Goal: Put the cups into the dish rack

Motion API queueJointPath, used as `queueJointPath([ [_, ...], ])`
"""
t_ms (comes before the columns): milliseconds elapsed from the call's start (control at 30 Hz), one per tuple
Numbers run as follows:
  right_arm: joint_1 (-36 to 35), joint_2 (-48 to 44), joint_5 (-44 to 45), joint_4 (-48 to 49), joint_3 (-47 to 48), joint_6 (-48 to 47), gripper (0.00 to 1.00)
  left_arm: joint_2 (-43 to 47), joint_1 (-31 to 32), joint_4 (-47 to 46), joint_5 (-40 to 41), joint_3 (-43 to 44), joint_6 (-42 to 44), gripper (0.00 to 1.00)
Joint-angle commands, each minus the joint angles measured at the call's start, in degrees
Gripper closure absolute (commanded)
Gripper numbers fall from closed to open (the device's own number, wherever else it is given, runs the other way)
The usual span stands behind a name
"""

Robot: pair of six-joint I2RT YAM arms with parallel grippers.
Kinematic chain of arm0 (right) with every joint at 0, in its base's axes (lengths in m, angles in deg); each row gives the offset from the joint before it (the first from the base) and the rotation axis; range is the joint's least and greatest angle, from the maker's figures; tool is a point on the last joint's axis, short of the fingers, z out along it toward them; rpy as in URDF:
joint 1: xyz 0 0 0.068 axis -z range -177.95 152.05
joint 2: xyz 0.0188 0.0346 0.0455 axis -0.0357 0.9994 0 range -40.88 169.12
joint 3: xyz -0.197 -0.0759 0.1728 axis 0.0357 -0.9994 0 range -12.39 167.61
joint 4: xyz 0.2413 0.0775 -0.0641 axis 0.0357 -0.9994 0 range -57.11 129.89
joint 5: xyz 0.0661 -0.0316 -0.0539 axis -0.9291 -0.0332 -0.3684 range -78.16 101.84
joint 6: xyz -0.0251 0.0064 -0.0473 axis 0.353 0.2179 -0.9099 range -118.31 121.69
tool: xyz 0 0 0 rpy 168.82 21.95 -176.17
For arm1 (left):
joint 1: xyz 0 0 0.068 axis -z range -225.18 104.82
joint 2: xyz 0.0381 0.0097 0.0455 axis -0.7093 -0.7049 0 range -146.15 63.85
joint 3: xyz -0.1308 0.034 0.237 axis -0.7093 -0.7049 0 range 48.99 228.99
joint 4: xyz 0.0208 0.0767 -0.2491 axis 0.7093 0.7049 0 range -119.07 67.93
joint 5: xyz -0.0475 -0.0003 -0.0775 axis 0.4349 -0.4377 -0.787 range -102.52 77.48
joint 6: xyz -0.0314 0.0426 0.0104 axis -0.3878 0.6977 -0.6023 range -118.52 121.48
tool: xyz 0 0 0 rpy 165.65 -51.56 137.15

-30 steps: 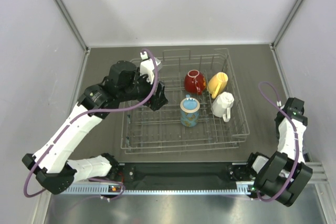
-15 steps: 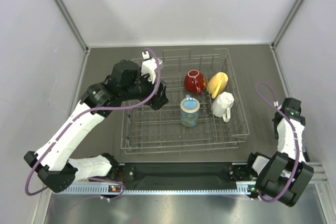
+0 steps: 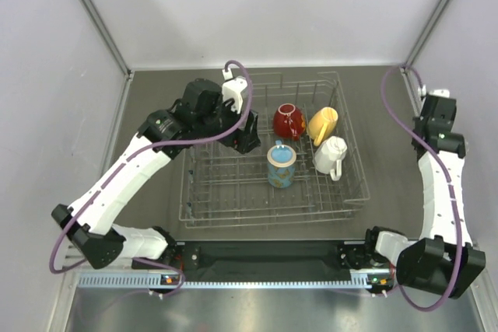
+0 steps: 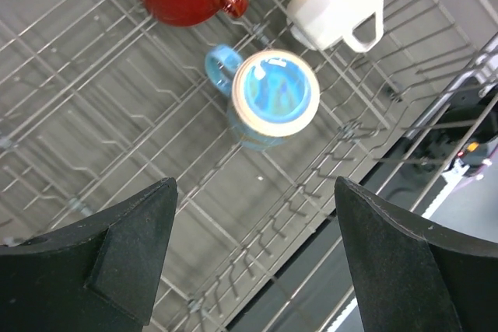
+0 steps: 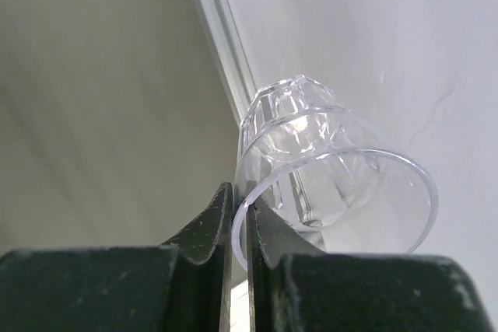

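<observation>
The grey wire dish rack (image 3: 227,192) holds a red cup (image 3: 289,120), a yellow mug (image 3: 321,125), a white mug (image 3: 330,155) and a blue mug (image 3: 281,164). My left gripper (image 3: 244,141) hovers open over the rack's far left part, empty. In the left wrist view its wide jaws (image 4: 253,258) frame bare rack wires (image 4: 117,114), with the blue mug (image 4: 272,99) just beyond. My right gripper (image 3: 433,110) is by the right wall, outside the rack. The right wrist view shows it (image 5: 240,200) shut on the rim of the clear glass (image 5: 327,161).
Grey walls close in the table on the left, back and right, with a metal corner post (image 5: 222,36) right behind the glass. The rack's near left part holds no cups. A black rail (image 3: 264,254) runs along the front between the arm bases.
The right arm unfolded from the near right corner and reached toward the far right wall, its jaws closing. The left gripper shifted a little right and farther back over the rack.
</observation>
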Motion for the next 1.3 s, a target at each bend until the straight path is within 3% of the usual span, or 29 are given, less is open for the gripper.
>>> queueJointPath([
  [0,-2.45,1.12,-5.48,1.96,10.77,8.06,1.0,-2.3,0.02,-1.54,-1.96,4.98,-3.14,0.13],
  [200,-8.07,4.21,-16.11,-2.27,25.64,16.25,1.0,-5.82,-1.38,-1.62,-3.98,9.12,-9.72,0.13],
  [500,-19.24,-0.71,-28.06,4.76,31.55,21.43,1.0,-9.87,-1.47,-4.6,-7.76,15.63,-21.66,0.12],
  [600,-20.65,-2.46,-35.34,7.48,31.65,24.41,1.0,-8.29,-1.56,-11.71,-8.55,12.65,-28.5,0.12],
  [800,-25.65,-6.33,-49.86,20.12,27.51,34.87,1.0,-2.85,-1.56,-38.24,-10.67,2.19,-42.84,0.09],
  [1000,-30.75,-6.87,-60.24,32.77,25.49,45.77,1.0,-0.12,-1.65,-57.93,-8.82,-3.62,-51.21,0.02],
  [1267,-36.56,-7.74,-67.9,43.6,20.84,55.26,1.0,-0.03,-1.56,-63.14,-12.06,-3.35,-50.7,0.02],
])
